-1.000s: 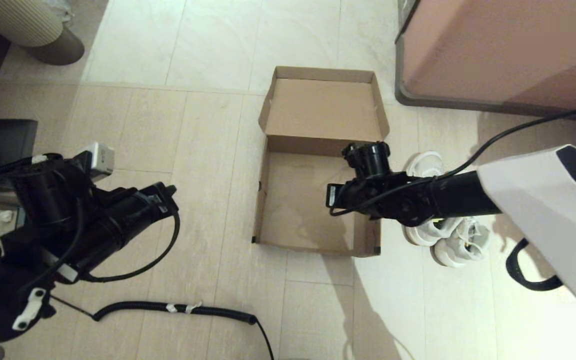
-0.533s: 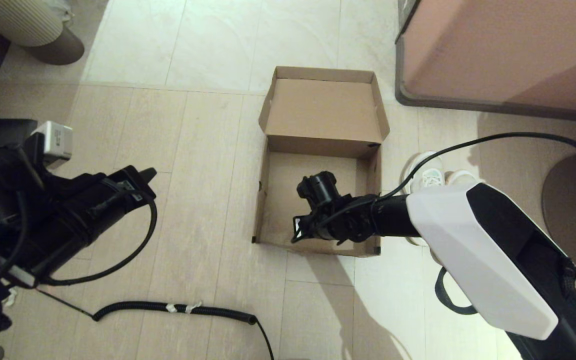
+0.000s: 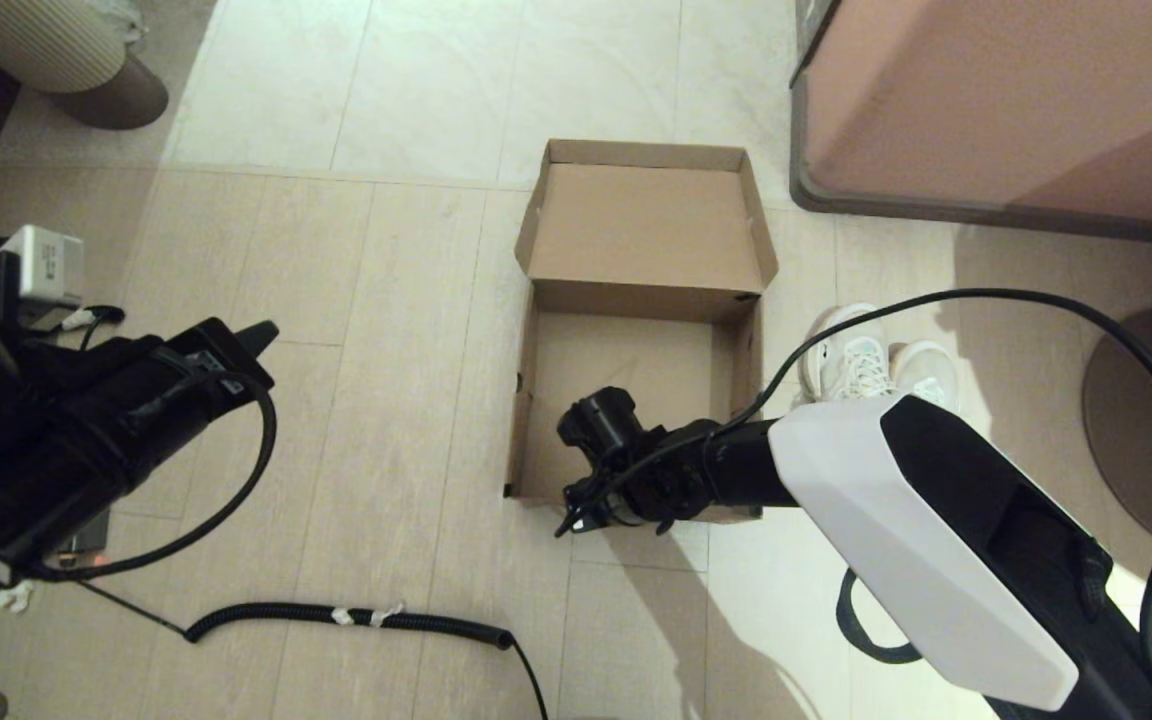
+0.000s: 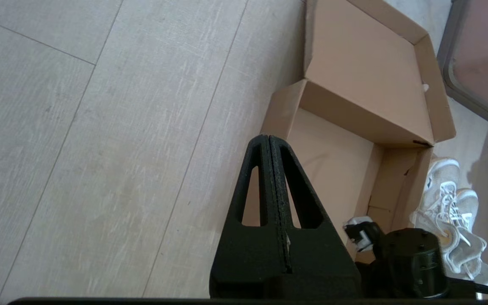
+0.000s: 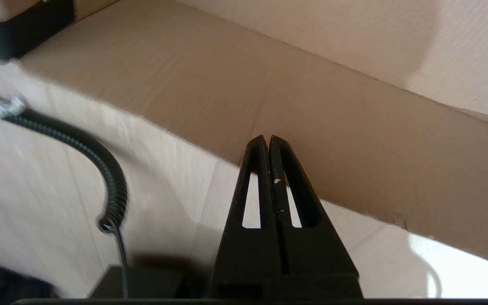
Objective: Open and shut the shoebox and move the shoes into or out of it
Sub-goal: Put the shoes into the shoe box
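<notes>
Cardboard shoebox (image 3: 636, 330) front wall beside right hand (image 5: 268, 146).

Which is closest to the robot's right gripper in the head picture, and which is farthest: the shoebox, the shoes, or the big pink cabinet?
From the right gripper:
1. The shoebox, open, its near wall right beside the gripper.
2. The shoes, on the floor off the box's right side.
3. The cabinet, far back on the right.

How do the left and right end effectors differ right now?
Left end effector sits off to the robot's left above bare floor, away from the shoebox; right end effector is at the shoebox's near wall. The left arm is pulled back; the right arm reaches across in front of the shoes. Shared: both are shut and hold nothing.
</notes>
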